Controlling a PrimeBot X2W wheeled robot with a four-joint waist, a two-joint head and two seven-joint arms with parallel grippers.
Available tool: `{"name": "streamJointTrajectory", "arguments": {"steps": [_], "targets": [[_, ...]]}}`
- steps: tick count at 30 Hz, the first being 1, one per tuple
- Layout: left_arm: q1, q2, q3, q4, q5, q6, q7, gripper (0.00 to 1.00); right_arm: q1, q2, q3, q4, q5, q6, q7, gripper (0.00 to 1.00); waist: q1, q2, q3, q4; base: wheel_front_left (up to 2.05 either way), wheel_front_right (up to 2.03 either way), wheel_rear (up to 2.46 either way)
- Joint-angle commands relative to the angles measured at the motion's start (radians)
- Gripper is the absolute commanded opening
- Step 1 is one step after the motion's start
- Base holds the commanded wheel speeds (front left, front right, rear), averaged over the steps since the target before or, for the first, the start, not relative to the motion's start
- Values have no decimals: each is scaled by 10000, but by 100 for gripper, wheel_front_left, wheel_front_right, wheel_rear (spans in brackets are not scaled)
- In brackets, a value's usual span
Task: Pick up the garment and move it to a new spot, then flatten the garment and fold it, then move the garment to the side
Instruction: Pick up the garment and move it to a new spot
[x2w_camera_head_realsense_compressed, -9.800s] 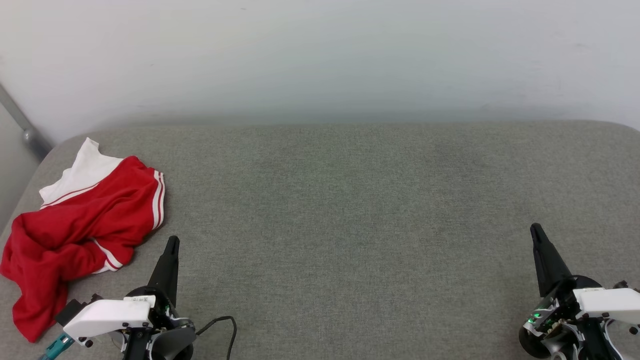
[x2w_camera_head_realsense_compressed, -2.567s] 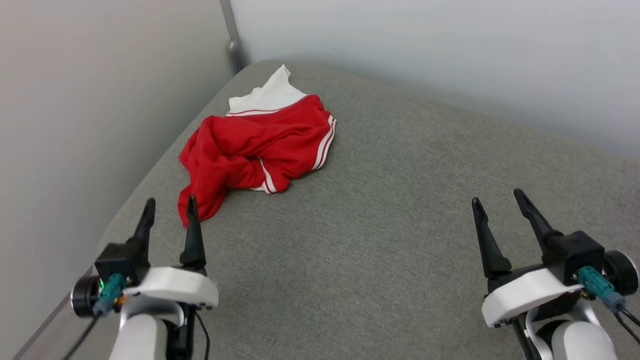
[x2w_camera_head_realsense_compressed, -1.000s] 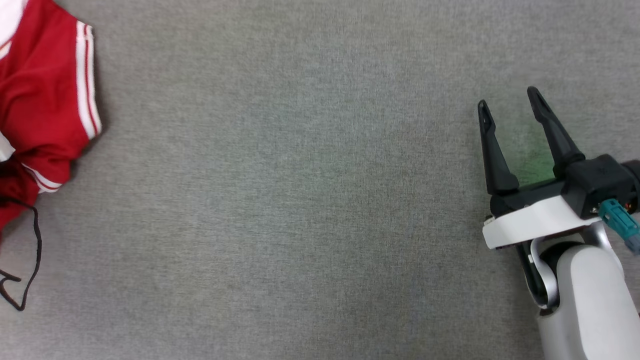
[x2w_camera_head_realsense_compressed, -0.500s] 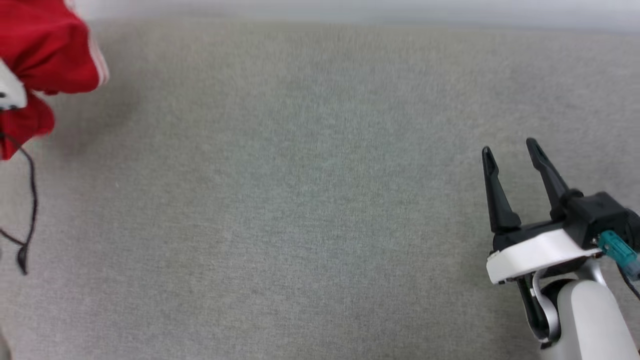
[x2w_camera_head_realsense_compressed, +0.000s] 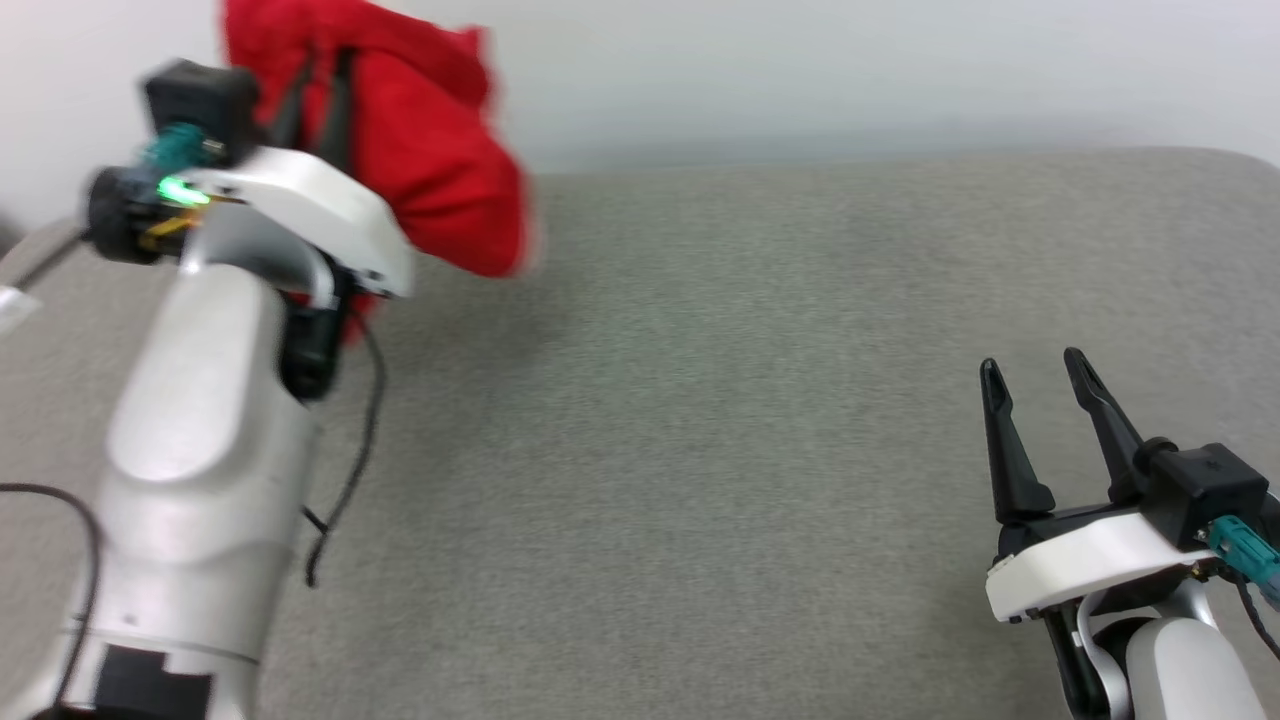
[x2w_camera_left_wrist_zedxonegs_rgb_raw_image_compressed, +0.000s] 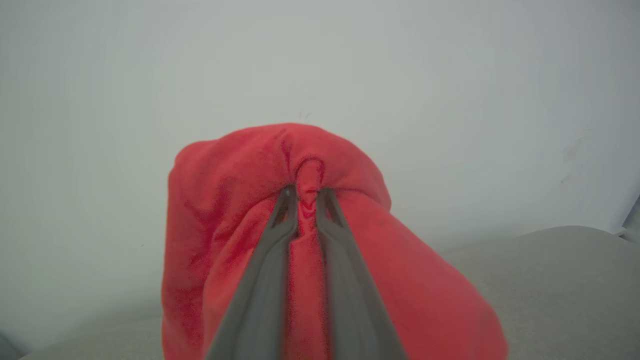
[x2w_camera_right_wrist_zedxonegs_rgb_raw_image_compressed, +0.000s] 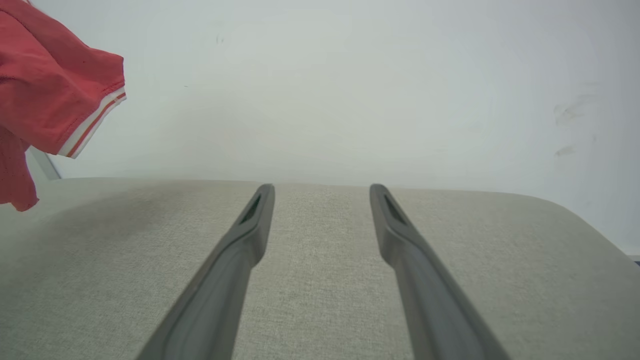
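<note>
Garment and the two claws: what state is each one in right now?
garment: bunched up, off the grey cushion, hanging from the left gripper.
left gripper: shut on the garment, held high.
right gripper: open, empty, low over the grey cushion.

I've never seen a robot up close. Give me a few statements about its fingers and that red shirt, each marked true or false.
1. The left fingers are pinched on the red garment. True.
2. The garment lies spread flat on the grey cushion. False: it hangs bunched, lifted above the cushion.
3. The right fingers are spread apart with nothing between them. True.
4. The right fingers also grip the garment. False: they are well apart from it, over bare cushion.
</note>
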Motion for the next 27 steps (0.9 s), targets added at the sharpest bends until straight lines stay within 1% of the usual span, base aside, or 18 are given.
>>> {"name": "streamJointTrajectory", "arguments": {"steps": [1,6,10,13,17,18,19,20,23,27], "targets": [[166,-138,-91,-106,-87,-56,-11,0,97,3,-22,-61,53,-3,5,100,2,0,-56,-492,0,0,0],[837,-1297,-913,-661,-300,-358,139,0,216,5,-221,-189,102,-3,51,100,2,0,261,-1042,0,0,0],[1710,-1785,-1721,-1025,-440,-548,119,0,289,6,-272,-224,212,-3,16,100,2,0,533,-1322,0,0,0],[2713,-1935,-2352,-1244,-525,-631,202,0,314,3,-299,-229,274,-3,-48,100,2,0,687,-1411,0,0,0],[4142,-1728,-2883,-1428,-454,-610,389,0,254,3,-293,-168,299,-3,-108,100,2,0,831,-1383,0,0,0],[4430,-1666,-2974,-1471,-431,-587,422,47,213,3,-311,-174,311,-3,-126,100,2,0,889,-1333,0,0,0],[4625,-1595,-3081,-1508,-348,-573,446,87,178,3,-331,-166,307,-3,-143,100,2,0,913,-1262,0,0,0],[4778,-1554,-3164,-1557,-285,-533,414,100,142,5,-321,-158,299,-3,-158,100,2,0,916,-1192,0,0,0],[4985,-1550,-3235,-1856,-137,-375,37,100,58,0,-347,-91,221,-3,-153,100,2,0,848,-920,0,0,0],[4658,-1662,-3233,-2433,38,-260,-738,100,120,5,-473,-63,93,-3,-60,100,2,0,611,-407,0,0,0]]}}
